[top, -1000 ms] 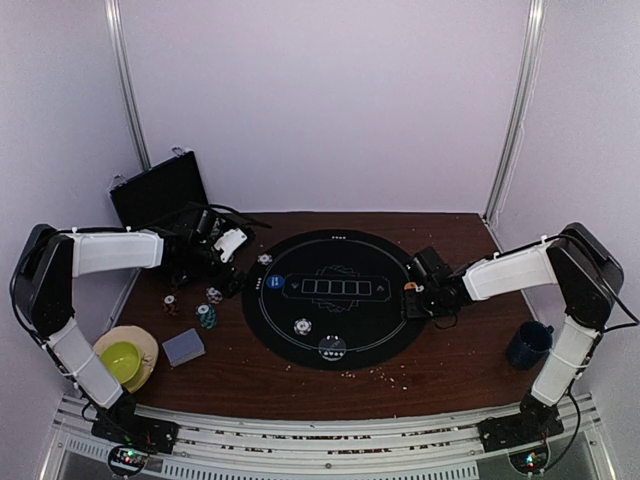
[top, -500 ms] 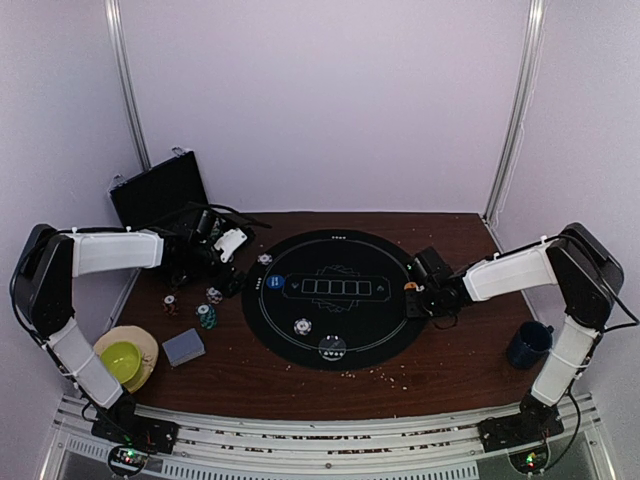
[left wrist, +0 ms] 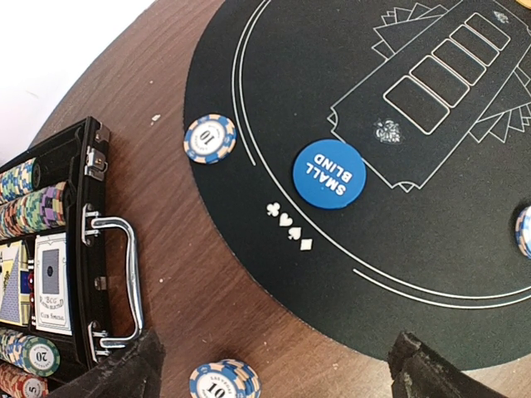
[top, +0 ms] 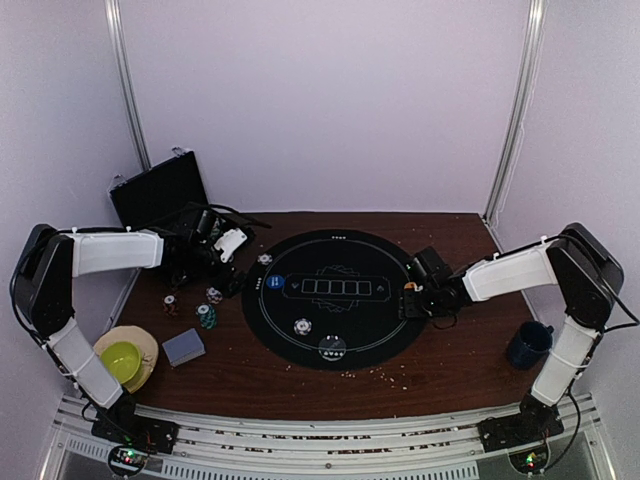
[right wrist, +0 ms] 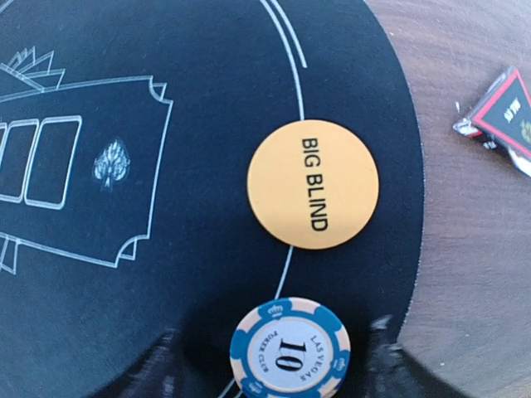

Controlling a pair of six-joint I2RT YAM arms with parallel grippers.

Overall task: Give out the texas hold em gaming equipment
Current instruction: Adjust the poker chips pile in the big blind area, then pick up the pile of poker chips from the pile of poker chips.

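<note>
My right gripper (right wrist: 278, 365) is closed on a chip at the right edge of the round black mat (top: 330, 262). Its blurred fingers (right wrist: 162, 365) stand either side of the blue-and-white "10" poker chip (right wrist: 289, 348), which is held above the mat. Just beyond the chip lies the orange BIG BLIND disc (right wrist: 313, 184). My left gripper (left wrist: 282, 377) is open and empty over bare wood by the mat's left edge. A small stack of blue chips (left wrist: 224, 381) sits near its left finger. The blue SMALL BLIND disc (left wrist: 329, 173) and another blue chip (left wrist: 210, 138) lie ahead.
The open black case (left wrist: 50, 274) holds chips and cards at the back left. A grey card deck (top: 183, 347), loose chips (top: 207, 315) and a green bowl (top: 122, 358) sit front left. A dark blue mug (top: 528, 344) stands right. A card scrap (right wrist: 502, 116) lies off the mat.
The right gripper shifted very slightly at the mat's right edge. The left arm has not moved.
</note>
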